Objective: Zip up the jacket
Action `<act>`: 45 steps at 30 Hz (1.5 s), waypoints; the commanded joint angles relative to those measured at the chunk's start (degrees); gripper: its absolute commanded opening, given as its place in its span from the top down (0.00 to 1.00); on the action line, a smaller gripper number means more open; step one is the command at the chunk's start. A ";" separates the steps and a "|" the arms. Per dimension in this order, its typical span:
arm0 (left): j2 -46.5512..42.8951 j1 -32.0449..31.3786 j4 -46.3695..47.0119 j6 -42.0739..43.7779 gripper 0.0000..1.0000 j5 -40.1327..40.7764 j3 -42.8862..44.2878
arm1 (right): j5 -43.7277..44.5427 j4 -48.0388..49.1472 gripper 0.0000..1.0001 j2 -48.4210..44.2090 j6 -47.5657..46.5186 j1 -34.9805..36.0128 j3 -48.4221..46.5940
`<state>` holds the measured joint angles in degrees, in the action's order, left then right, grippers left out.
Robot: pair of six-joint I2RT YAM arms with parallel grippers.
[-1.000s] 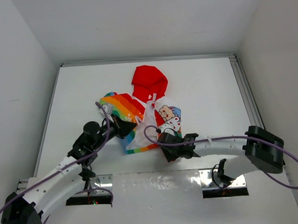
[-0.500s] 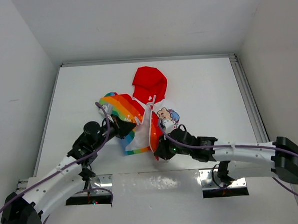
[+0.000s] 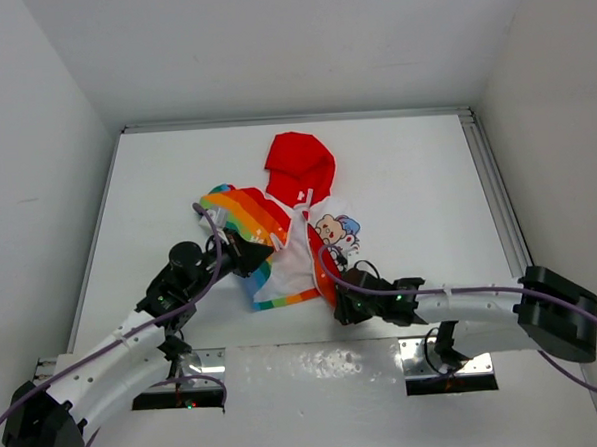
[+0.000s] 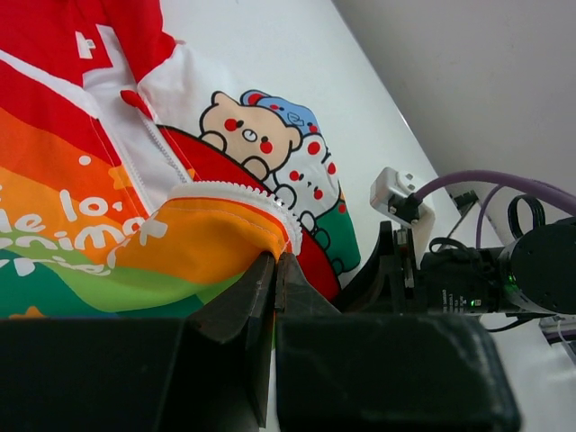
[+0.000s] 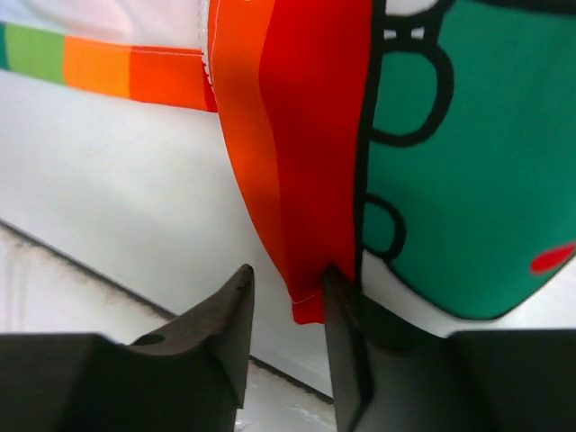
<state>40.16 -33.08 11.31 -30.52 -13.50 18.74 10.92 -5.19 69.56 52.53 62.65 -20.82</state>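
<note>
Jacket [image 3: 298, 256] zip axis runs lower to upper centre in top view; left gripper [image 4: 274, 263] clamps 1 front edge, right gripper [image 5: 286, 286], slightly open, straddles the other's hem corner.

A white table [image 3: 416, 177] carries the jacket [image 3: 292, 256] — hood toward the back, hem toward the near edge.

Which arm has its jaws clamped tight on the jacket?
The left gripper: its jaws are shut on the jacket's zippered orange edge. The right gripper's jaws stand apart around its red hem.
</note>
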 commanded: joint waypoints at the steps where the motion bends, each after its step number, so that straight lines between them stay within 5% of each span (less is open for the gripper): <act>1: 0.09 -0.58 2.93 -0.76 1.00 -0.74 1.12 | 6.92 -6.14 0.63 -1.97 -0.24 -0.07 -1.85; 14: 1.15 -0.67 2.84 -0.33 1.00 -1.27 1.64 | 12.90 -16.34 0.60 -1.10 -3.67 2.30 -8.36; 31: -0.53 -0.67 2.66 -1.03 1.00 -1.44 0.50 | 15.45 -13.61 0.54 6.29 -3.67 7.30 -12.84; 38: -1.14 -0.67 1.44 -0.86 1.00 -1.53 1.12 | 18.96 -12.39 0.65 13.32 -2.70 8.19 -13.72; 41: -2.28 -0.58 1.96 -1.20 1.00 -1.18 0.60 | 22.56 -11.16 0.78 12.09 -2.61 8.36 -13.19; 43: -2.37 -0.58 1.09 -1.12 1.00 -0.92 1.21 | 24.24 -11.77 0.95 11.83 -2.61 8.45 -13.72; 45: -2.63 -0.67 0.38 -0.68 1.00 -0.83 1.82 | 22.93 -10.64 1.00 10.69 -4.00 9.41 -14.25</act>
<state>38.48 -33.10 10.81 -31.53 -14.52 18.74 31.07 -17.91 82.32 49.41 70.87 -33.10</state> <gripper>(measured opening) 0.007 0.009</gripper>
